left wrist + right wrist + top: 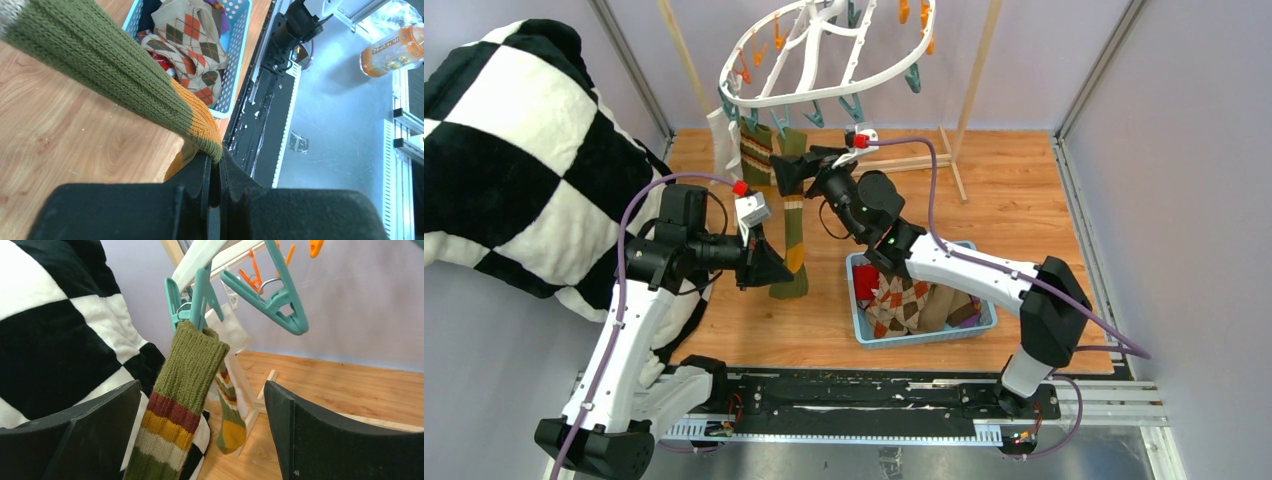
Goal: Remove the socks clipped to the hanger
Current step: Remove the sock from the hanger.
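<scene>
Right wrist view puts the olive sock (192, 360) straight ahead of our right gripper (200, 395), whose jaws stand fully apart with nothing between them. The sock's cuff is pinched in a teal clip (197, 297) on the rim of the hanger (200, 260), just above and beyond those open fingers. From the clip the sock's long axis runs down and back toward our bases. There our left gripper (218, 167) is clamped tight on its lower end and holds it taut on a slant. Our right arm is therefore the nearer to the clip. We judge that the coming move depends on reaching up and forward to that clip. Other socks (904, 300) lie in the blue basket (924, 337), just beside the right arm.
</scene>
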Available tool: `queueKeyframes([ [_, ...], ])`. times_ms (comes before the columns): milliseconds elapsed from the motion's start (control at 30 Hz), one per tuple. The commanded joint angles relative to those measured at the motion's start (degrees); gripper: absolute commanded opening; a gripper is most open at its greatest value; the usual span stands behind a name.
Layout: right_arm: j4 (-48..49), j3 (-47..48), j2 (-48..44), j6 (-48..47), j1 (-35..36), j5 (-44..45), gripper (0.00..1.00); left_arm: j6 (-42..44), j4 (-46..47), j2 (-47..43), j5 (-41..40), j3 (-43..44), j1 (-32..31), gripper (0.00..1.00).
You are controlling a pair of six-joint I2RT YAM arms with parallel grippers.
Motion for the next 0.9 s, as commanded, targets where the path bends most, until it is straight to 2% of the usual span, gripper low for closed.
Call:
queueKeyframes([
  [0, 0.6, 4.8, 2.9, -0.7, 0.2, -0.4, 0.97, 0.0, -1.6, -0.4, 1.2, -0.4, -0.9, 0.00],
  [367, 2.7, 14.9, 10.6, 1.4, -3.8, -6.0, 0.72, -0.4, -1.6, -1.0, 0.0, -0.1, -1.5, 0.00],
  [733, 2.6, 20.5, 14.5, -2.4, -5.3, -8.1, 0.64, -0.9, -1.6, -1.3, -0.9, 0.4, -2.1, 0.00],
  [867, 3.2, 21.4, 15.1, -2.3, -5.6, -9.5, 0.51, -0.9, -1.6, -1.3, -1.3, 0.3, -2.2, 0.00],
])
